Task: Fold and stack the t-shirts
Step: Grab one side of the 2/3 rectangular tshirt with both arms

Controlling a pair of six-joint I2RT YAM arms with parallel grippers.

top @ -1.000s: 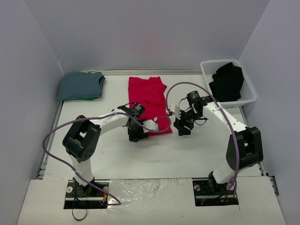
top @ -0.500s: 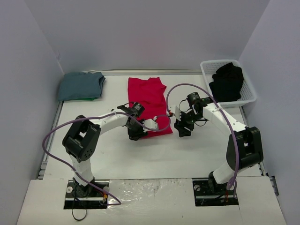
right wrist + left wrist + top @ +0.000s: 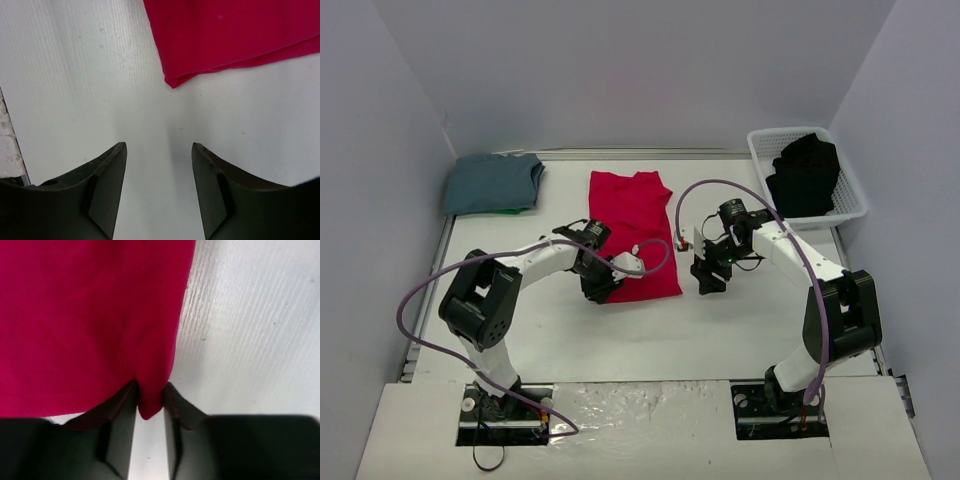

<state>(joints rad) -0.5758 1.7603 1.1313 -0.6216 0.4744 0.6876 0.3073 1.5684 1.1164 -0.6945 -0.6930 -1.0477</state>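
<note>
The red shirt (image 3: 632,235) lies mid-tabletop as a long, narrow folded strip. Its long axis runs from the near side toward the back wall, and the near end leans slightly right. A small notch in the far edge may be the neckline, but the overhead is too coarse for me to be sure.

The overhead doesn't show me the grip. On the left wrist camera the left claw (image 3: 150,400) is pinched narrow on the near left corner of the red shirt (image 3: 85,325). A small tuck of cloth is squeezed between the two dark fingers (image 3: 117,430), and the fabric is smooth and matte above them. From above, that left claw (image 3: 603,288) sits at the strip's near left corner.

The right wrist camera shows the right claw (image 3: 159,150) with its jaws well apart and nothing between them. It is over bare tabletop, just short of a rounded, doubled corner of the red shirt (image 3: 230,35). That view also picks up the tabletop's (image 3: 75,75) fine ribbed white surface, which is speckled with marks. Overhead, the right claw (image 3: 708,282) is just right of the strip.

Further out, a blue-grey shirt (image 3: 492,183) lies folded in the far left corner. A black shirt (image 3: 806,172) is bunched in the white slatted basket (image 3: 857,200) at far right.
</note>
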